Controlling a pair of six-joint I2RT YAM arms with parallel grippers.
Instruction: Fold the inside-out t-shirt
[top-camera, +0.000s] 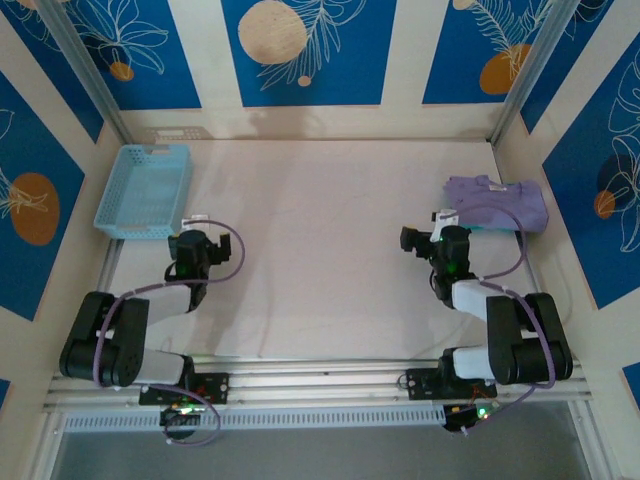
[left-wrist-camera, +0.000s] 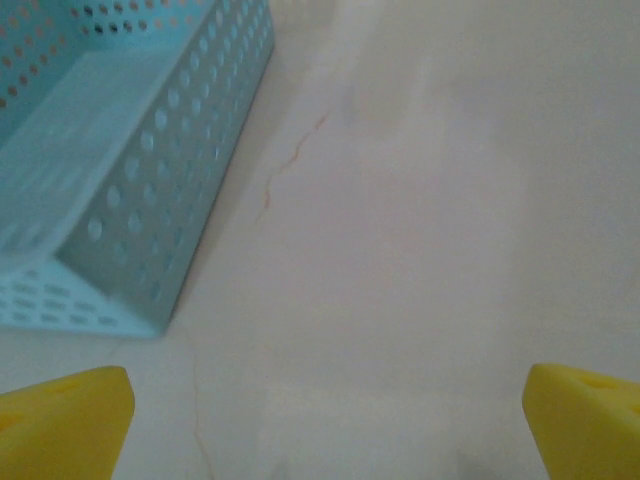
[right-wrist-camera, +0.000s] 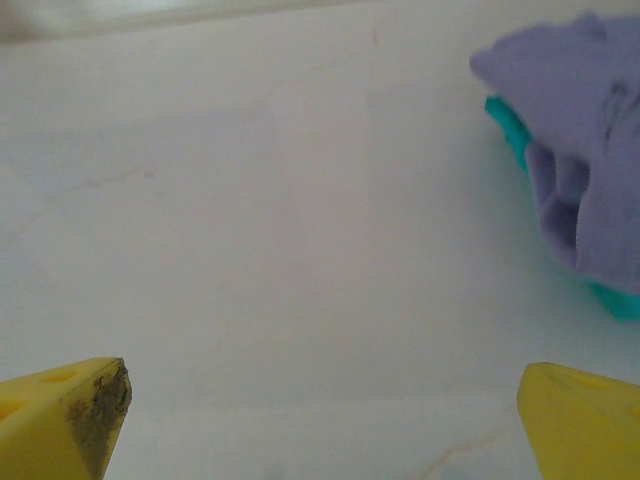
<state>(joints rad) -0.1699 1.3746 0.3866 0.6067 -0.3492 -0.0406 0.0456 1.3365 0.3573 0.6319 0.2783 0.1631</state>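
1. T-shirt (top-camera: 497, 202) bunched at the worktop's (top-camera: 320, 230) right edge, toward the far corner, lying on a teal shirt (right-wrist-camera: 508, 125).
2. Right fingers (right-wrist-camera: 580, 420) apart, empty, near it over bare worktop.
3. Left fingers (left-wrist-camera: 60, 420) apart, empty, just beside basket (top-camera: 143, 190) at far-left corner.

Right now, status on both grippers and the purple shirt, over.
Left gripper open, empty, beside blue basket. Right gripper open, empty. Lavender t-shirt bunched atop teal shirt.

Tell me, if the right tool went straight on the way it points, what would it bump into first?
Likely the table top: the right tool points down at bare table, well short of the back wall. The lavender t-shirt lies off to its right, over something teal. Depth is unclear.
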